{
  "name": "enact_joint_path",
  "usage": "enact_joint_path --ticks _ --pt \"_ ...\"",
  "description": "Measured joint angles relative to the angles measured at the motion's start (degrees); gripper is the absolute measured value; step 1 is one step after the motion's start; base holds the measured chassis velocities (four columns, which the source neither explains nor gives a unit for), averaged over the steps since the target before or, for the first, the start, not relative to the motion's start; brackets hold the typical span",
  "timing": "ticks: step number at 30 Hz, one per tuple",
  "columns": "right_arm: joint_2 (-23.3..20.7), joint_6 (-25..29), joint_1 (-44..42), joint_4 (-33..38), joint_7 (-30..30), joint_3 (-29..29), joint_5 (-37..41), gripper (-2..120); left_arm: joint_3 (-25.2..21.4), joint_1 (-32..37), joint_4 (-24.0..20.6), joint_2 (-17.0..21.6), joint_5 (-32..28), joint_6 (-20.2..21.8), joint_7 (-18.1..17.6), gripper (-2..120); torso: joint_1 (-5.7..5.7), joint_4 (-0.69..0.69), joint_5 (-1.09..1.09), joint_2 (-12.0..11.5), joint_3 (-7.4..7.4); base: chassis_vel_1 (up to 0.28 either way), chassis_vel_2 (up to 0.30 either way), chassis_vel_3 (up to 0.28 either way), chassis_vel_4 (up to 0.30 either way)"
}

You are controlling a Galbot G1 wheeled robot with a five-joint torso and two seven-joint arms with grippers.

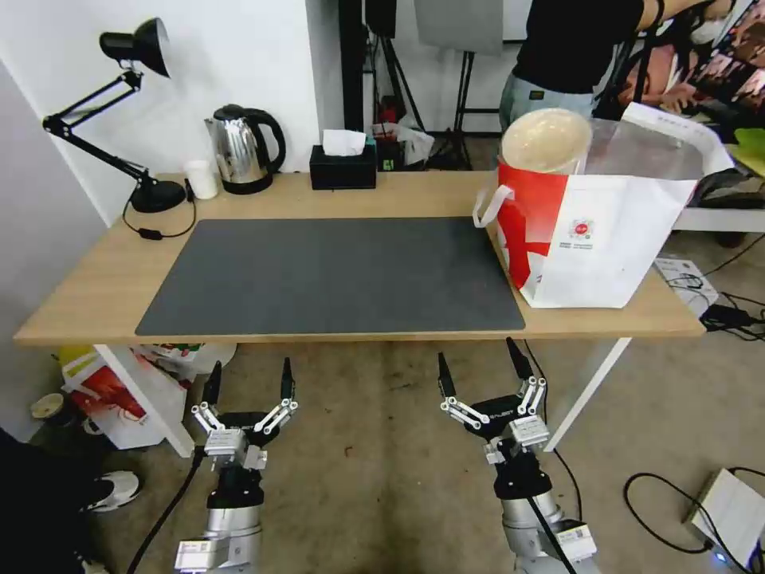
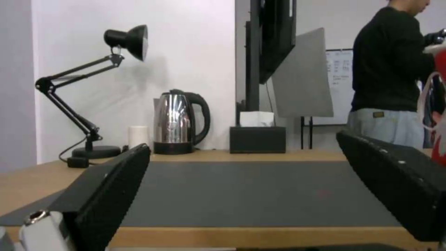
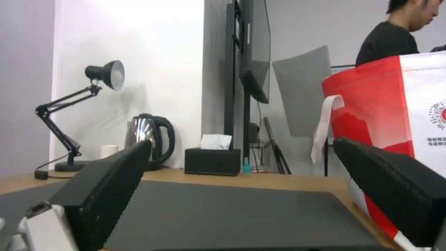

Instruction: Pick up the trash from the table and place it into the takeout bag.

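Trash-wise, one tan bowl [image 1: 547, 140] pokes out of the top of the takeout bag [image 1: 606, 247], tilted so its pale round face looks toward the robot. That bag stands upright on the table [image 1: 72, 307] over at about 2 o'clock from the middle of the head view, with its red side panel facing the mat [image 1: 331, 275] and one white loop handle hanging off that side. Its near bottom corner sits just outside the right edge of the mat. In the right wrist view the bag [image 3: 399, 111] sits just beyond the far finger, red panel and handle showing.

Both arms hang low in front of the table's near edge, over the floor. The left gripper [image 1: 248, 381] is around 7 o'clock, fingers spread wide, holding nothing. The right gripper [image 1: 481, 367] is around 5 o'clock, same deal, wide apart and holding nothing.

Along the back edge of the table from 10 to 12 o'clock: a black desk lamp [image 1: 119, 104], a small white cup [image 1: 201, 178], a steel kettle [image 1: 243, 148] and a black tissue box [image 1: 343, 166]. Those stand well apart from the bag.
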Motion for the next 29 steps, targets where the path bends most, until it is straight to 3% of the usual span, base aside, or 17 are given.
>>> enact_joint_path --ticks 29 --pt "0.00 0.00 0.00 0.00 0.00 0.00 0.00 100 -0.02 -0.13 0.54 0.39 -0.49 -0.63 0.37 100 0.00 0.00 0.00 0.00 0.00 0.000 0.000 0.000 0.000"
